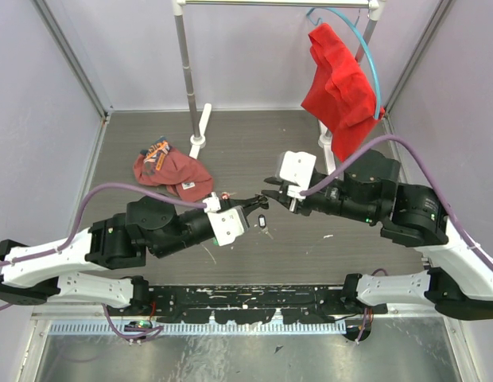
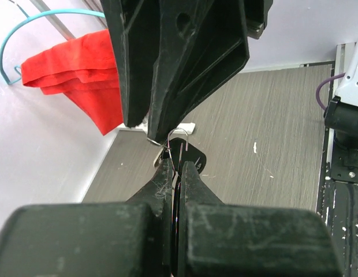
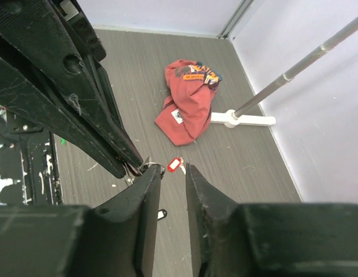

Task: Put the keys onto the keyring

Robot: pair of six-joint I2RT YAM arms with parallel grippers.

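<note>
Looking down from the overhead camera, I see one grey table (image 1: 310, 255) with lilac walls on three sides. One metal clothes rail (image 1: 184, 64) stands at the far side. My two arms reach in from the near edge, the left arm (image 1: 111, 239) from the near left and the right arm (image 1: 421, 211) from the near right, and they meet tip to tip at the middle of the table.

I count two pieces of red fabric. One red cloth (image 1: 335, 87) hangs at the far right on a single blue hoop hanger (image 1: 372, 64). One red cap (image 1: 171, 171) lies crumpled on the table, left of centre, just beyond the left arm.

The left gripper (image 1: 253, 201) is clenched. In its wrist view, its two fingers press together on the one keyring (image 2: 178, 131), a thin silver wire loop that stands up out of the fingertips, above the table's middle. The right gripper (image 1: 269, 191) is released. Its wrist view shows a clear gap between its two fingers with nothing in it. One of those fingertips sits right against the ring, but I cannot tell if it touches.

I can count three keys, two lying loose on the table and a black-headed one at the ring. The black-tagged key (image 1: 263, 222) lies just nearer than the meeting fingertips. The red-tagged key (image 3: 175, 165) lies just beside them, toward the cap.
</note>
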